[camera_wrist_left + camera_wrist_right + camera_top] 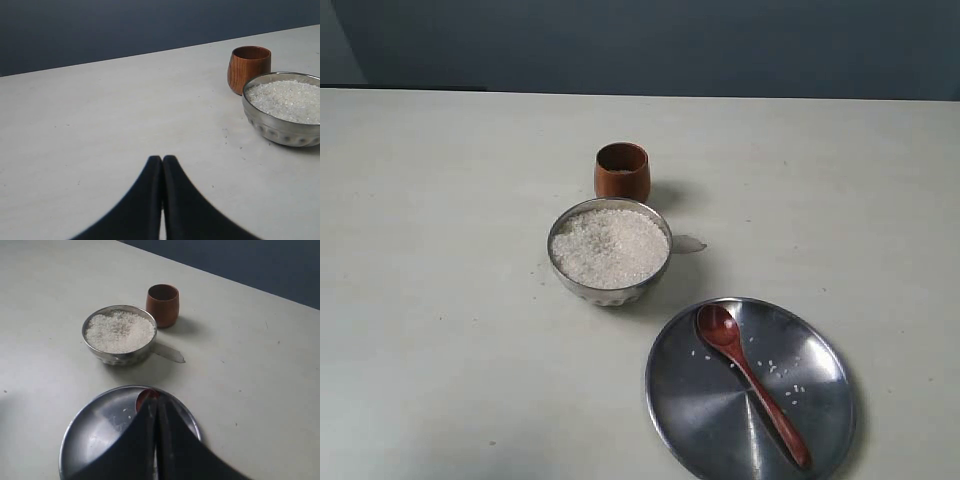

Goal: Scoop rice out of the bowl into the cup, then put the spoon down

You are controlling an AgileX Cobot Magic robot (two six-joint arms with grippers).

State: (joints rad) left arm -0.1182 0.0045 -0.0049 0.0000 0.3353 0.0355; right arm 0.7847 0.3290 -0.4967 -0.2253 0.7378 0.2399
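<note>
The steel bowl (605, 292) stands mid-table, filled with white rice (610, 246). Just behind it is the reddish-brown cup (622, 170), upright. The spoon (750, 380) lies on the flat steel plate (720, 430), head toward the bowl, with nothing holding it. Neither gripper shows in the exterior view. My left gripper (162, 159) is shut and empty over bare table, with the cup (249, 67) and bowl (280, 132) off to one side. Above the plate (95, 435), my right gripper (157, 399) is shut too; it hides the spoon except part of its head (144, 398).
A few loose rice grains (782, 370) lie on the plate near the spoon. A bright glint (688, 243) lies on the table beside the bowl. The pale table ends at a dark wall behind the cup.
</note>
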